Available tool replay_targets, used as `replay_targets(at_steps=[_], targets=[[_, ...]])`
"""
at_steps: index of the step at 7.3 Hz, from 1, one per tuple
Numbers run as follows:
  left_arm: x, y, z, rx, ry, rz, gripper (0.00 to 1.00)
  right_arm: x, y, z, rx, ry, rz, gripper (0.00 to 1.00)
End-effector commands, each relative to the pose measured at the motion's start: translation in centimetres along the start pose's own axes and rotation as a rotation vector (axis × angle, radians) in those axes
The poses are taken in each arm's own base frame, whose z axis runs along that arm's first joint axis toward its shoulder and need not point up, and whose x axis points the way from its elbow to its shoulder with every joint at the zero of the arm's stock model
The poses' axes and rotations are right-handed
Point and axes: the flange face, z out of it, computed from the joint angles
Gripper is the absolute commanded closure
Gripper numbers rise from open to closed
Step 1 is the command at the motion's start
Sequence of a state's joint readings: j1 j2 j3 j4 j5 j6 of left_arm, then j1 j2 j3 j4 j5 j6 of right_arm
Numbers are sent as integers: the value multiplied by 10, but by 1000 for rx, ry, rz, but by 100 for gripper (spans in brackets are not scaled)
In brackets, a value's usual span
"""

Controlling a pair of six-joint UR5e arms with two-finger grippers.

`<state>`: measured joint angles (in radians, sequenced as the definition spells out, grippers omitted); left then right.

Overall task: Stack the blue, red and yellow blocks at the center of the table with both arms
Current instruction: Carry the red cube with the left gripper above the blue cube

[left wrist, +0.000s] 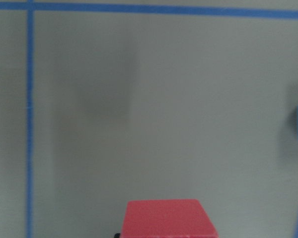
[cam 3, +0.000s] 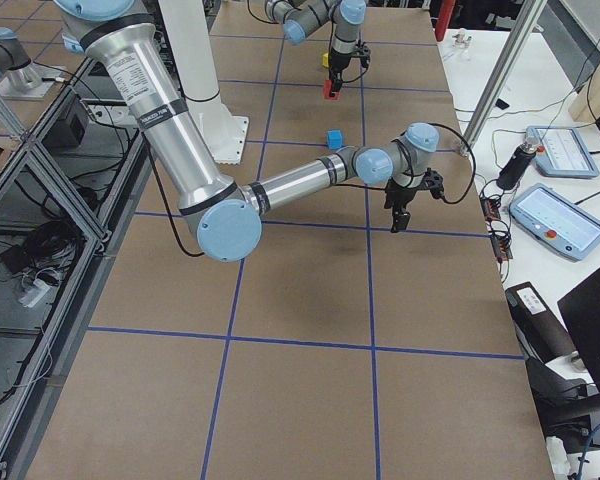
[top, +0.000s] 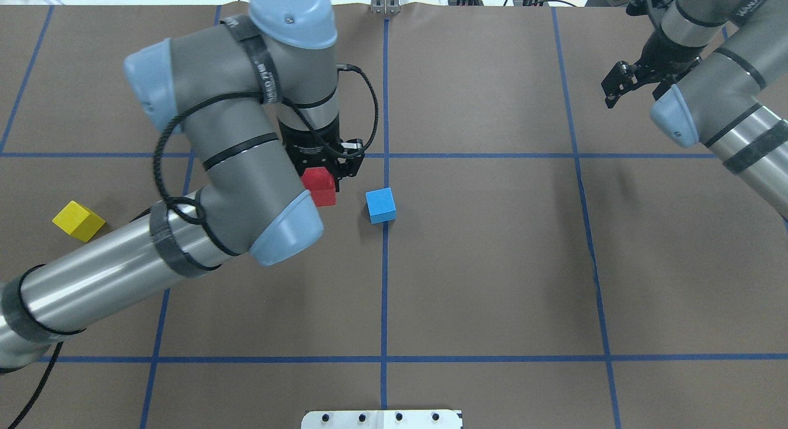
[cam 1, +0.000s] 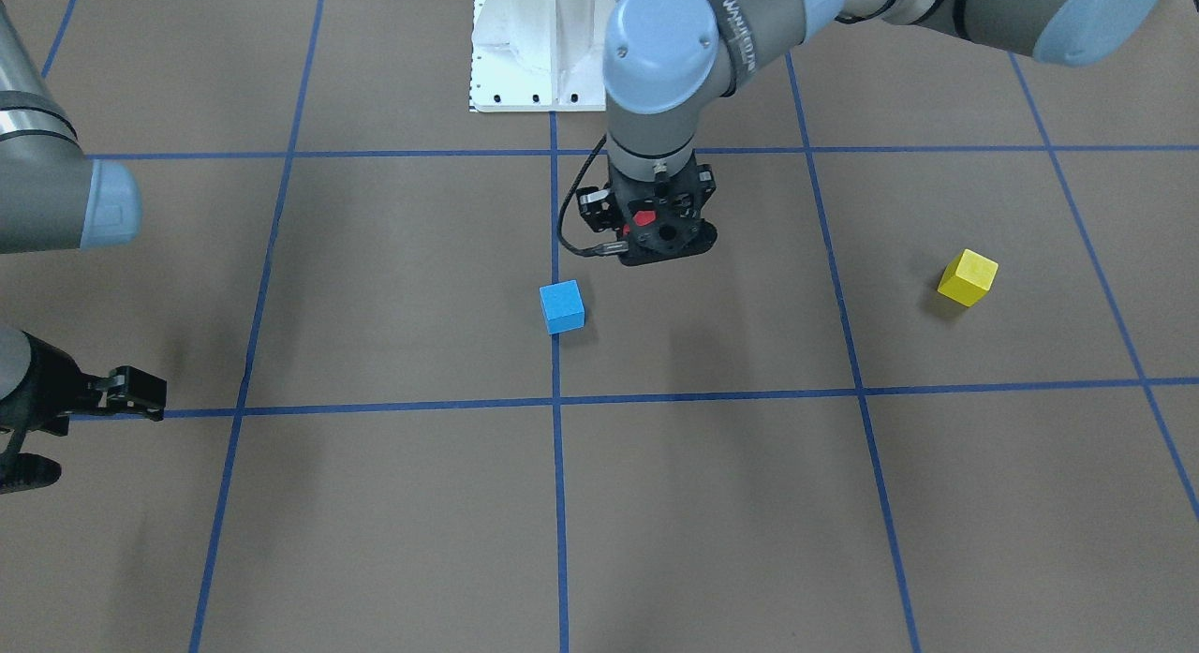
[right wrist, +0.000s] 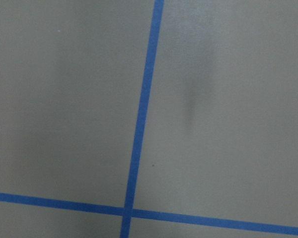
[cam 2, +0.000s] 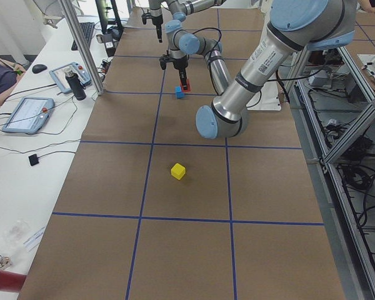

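Blocks: red block is clamped btwn the fingers of the left gripper, which points straight down near the table ctr, jaws closed on the block's sides. Left wrist cam shows its top face at the bottom edge of view w/ bare table beyond. It is held well above the surface.

Blue block sits flat on the table, alone, on the long centre tape line, approx mid-table. Red is held well higher than blue, on the robot's left of it, not touching.

Yellow block lies well apart on the robot's left side, inside a grid square, turned at an angle to the tape lines, nothing near it. Left arm bends in from that side.

Right gripper hangs over the far right part of the table, well away from all 3 blocks. Its fingers are spread apart w/ nothing btwn them, and its wrist cam sees only table & a tape crossing.

White base plate stands at the robot-side edge, on the ctr line.
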<state>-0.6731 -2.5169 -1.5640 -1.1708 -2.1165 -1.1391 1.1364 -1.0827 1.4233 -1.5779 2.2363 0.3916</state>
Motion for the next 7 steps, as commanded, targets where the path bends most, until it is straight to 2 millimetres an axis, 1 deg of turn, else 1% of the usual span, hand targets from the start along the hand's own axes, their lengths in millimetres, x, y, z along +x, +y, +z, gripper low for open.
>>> replay_targets(at_steps=[1, 2, 3, 4, 5, 6, 7], targets=[[51, -20, 26, 5, 41, 14, 100, 85, 9, -25, 25, 19, -15, 0], [63, -22, 39, 4, 57, -4, 100, 124, 19, -36, 30, 6, 0, 0], [67, -25, 52, 3, 63, 5, 100, 160, 34, -40, 29, -9, 26, 0], [71, -18, 70, -9, 51, 15, 100, 195, 55, -38, 20, -36, 66, 0], [72, -16, 76, -12, 47, 18, 100, 227, 74, -40, 21, -45, 90, 0], [73, -16, 76, -10, 52, 21, 100, 243, 83, -41, 24, -46, 94, 0], [73, -16, 76, -12, 52, 21, 100, 246, 85, -41, 22, -47, 98, 0]])
